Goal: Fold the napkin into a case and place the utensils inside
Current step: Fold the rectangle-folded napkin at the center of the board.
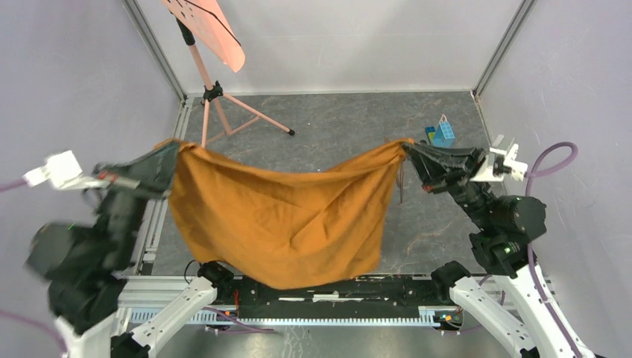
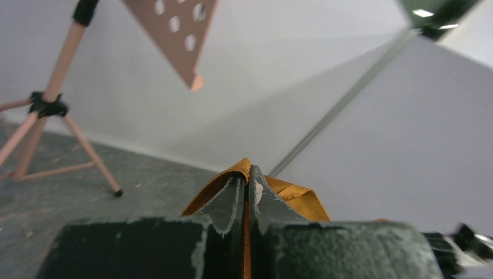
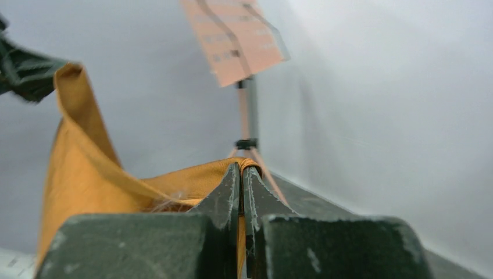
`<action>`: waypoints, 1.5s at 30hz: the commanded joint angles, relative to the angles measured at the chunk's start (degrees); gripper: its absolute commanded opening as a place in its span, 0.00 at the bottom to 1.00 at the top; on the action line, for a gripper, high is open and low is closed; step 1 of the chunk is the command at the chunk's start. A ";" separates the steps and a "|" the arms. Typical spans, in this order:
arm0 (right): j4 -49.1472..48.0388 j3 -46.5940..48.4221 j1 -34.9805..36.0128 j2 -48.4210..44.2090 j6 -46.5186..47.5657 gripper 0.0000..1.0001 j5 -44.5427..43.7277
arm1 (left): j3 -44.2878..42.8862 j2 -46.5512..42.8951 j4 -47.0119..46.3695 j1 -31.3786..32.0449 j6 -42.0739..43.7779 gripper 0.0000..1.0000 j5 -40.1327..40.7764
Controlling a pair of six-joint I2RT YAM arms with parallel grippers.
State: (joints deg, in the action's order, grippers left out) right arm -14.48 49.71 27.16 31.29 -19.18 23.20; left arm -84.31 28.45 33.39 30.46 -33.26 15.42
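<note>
The orange-brown napkin (image 1: 283, 216) hangs spread in the air above the table, held by its two upper corners and sagging in the middle. My left gripper (image 1: 173, 149) is shut on the left corner; in the left wrist view the cloth (image 2: 302, 195) folds over the closed fingertips of that gripper (image 2: 248, 174). My right gripper (image 1: 408, 149) is shut on the right corner, and in the right wrist view the napkin (image 3: 81, 174) drapes left from that gripper (image 3: 240, 171). A thin dark stick (image 1: 400, 183), possibly one of the utensils, shows by the napkin's right edge. The rest of the utensils are hidden.
A salmon-pink sheet on a tripod stand (image 1: 212, 93) rises at the back left. A small pile of colourful toy bricks (image 1: 442, 134) sits at the back right. Grey walls close in on both sides, and a metal rail (image 1: 335, 287) runs along the near edge.
</note>
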 commanded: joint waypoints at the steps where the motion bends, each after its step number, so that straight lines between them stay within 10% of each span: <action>1: 1.98 -1.33 0.09 6.07 0.56 0.00 -27.57 | 3.28 13.56 5.13 -0.22 0.90 0.02 17.37; 5: 0.55 -1.14 -0.16 17.84 2.09 0.00 -43.41 | 4.91 25.49 2.70 -1.60 2.18 0.02 26.03; 10: -8.19 -0.78 -1.99 33.90 5.91 0.00 -46.45 | 6.47 42.06 -3.25 -13.46 -2.75 0.02 10.62; 22: -17.79 10.35 -8.63 64.52 6.04 0.00 -23.44 | 3.79 65.59 -15.79 -26.31 -1.50 0.02 -12.29; 45: -4.75 -11.54 -8.99 46.06 6.61 0.00 -10.83 | 29.44 47.01 -4.26 -28.88 1.27 0.02 -25.41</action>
State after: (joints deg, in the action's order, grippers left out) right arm -19.79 41.60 18.26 81.34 -13.78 10.83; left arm -58.70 79.00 27.49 1.93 -34.24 -7.86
